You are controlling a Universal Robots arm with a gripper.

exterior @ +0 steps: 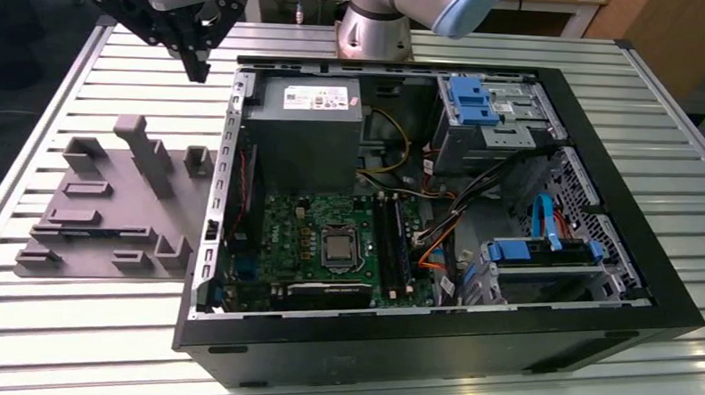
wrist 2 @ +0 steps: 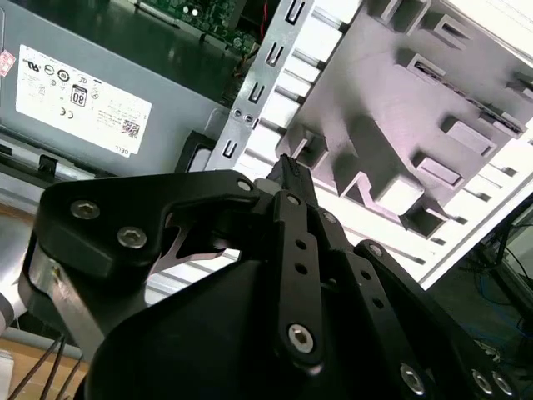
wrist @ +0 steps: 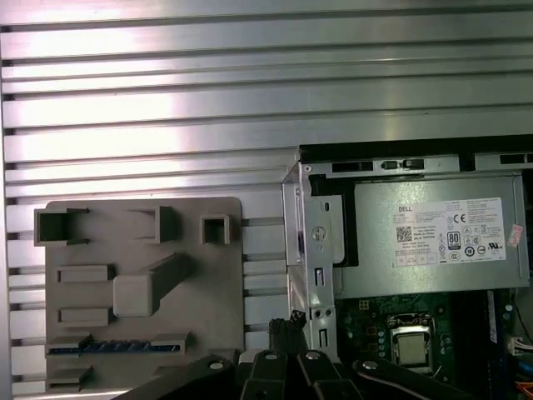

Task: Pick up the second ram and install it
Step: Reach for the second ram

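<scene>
The second ram (wrist: 108,347) is a thin blue-green stick lying in a slot near one edge of the grey holder block (wrist: 208,283), which rests on the slatted table. My gripper (exterior: 197,73) hangs above the table beyond the holder's far end, beside the back corner of the open computer case (exterior: 635,263). Its black fingers meet at the tips in both wrist views (wrist: 287,327) (wrist 2: 287,167), shut with nothing between them. The black memory slots (exterior: 389,239) run beside the processor socket (exterior: 340,248) on the green motherboard.
A grey power supply (exterior: 302,124) fills the case's back corner nearest my gripper. Blue drive brackets (exterior: 474,100) and orange and blue cables (exterior: 548,219) sit toward the exterior view's right. The holder (exterior: 102,213) has several upright posts.
</scene>
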